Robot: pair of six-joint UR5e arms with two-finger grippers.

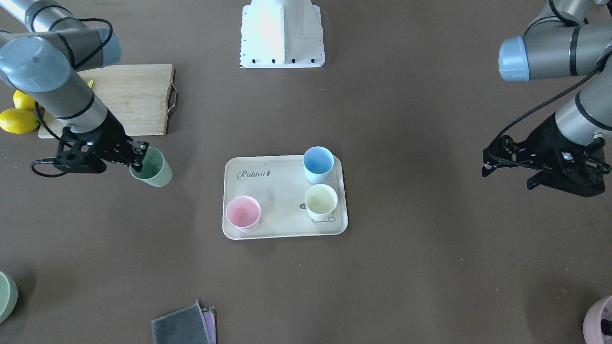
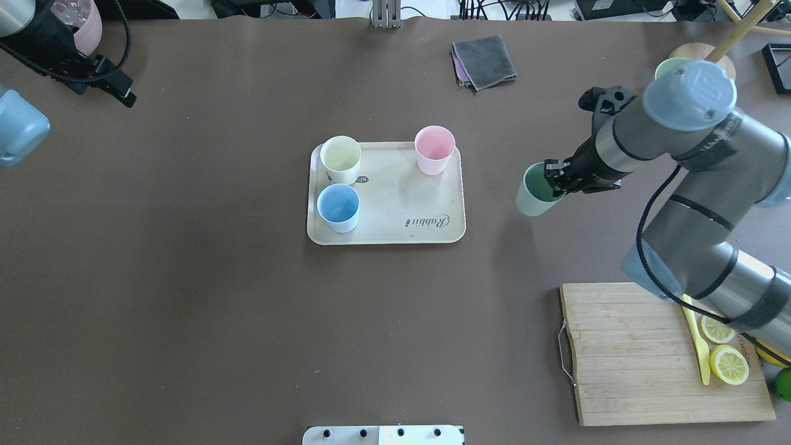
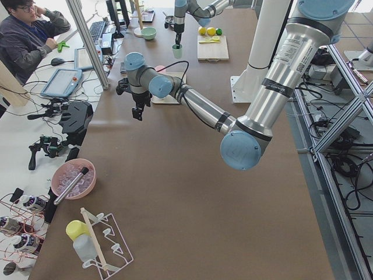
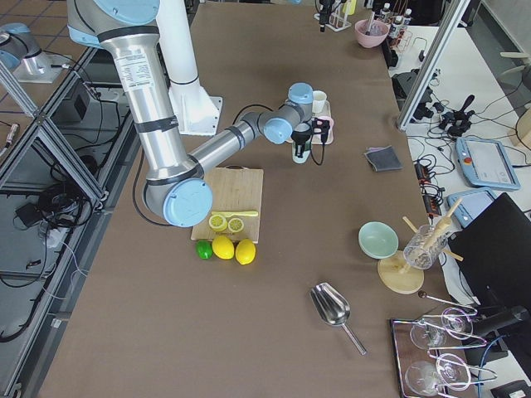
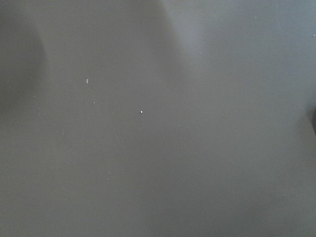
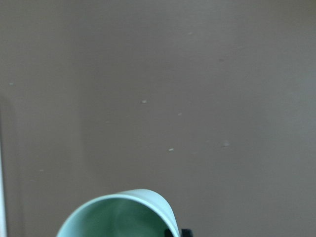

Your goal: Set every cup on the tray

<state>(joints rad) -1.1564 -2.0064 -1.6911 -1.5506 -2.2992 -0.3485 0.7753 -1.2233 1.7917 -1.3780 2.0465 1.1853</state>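
The cream tray [image 1: 282, 210] lies mid-table with the blue cup [image 1: 318, 162], the cream-yellow cup [image 1: 321, 200] and the pink cup [image 1: 243, 212] upright on it. My right gripper [image 2: 556, 179] is shut on the rim of the mint green cup [image 2: 532, 196], one finger inside it. It holds the cup tilted, off the tray [image 2: 395, 204] on its right side in the overhead view. The cup's rim shows at the bottom of the right wrist view [image 6: 118, 217]. My left gripper [image 2: 123, 93] is open and empty at the far left, well away from the tray.
A wooden cutting board [image 2: 630, 352] with lemon slices and a yellow knife lies near the right arm's base, with whole lemons [image 1: 16, 119] beside it. A folded grey cloth [image 2: 484, 60], a green bowl [image 1: 5, 296] and a pink container [image 1: 600, 322] sit along the far edge.
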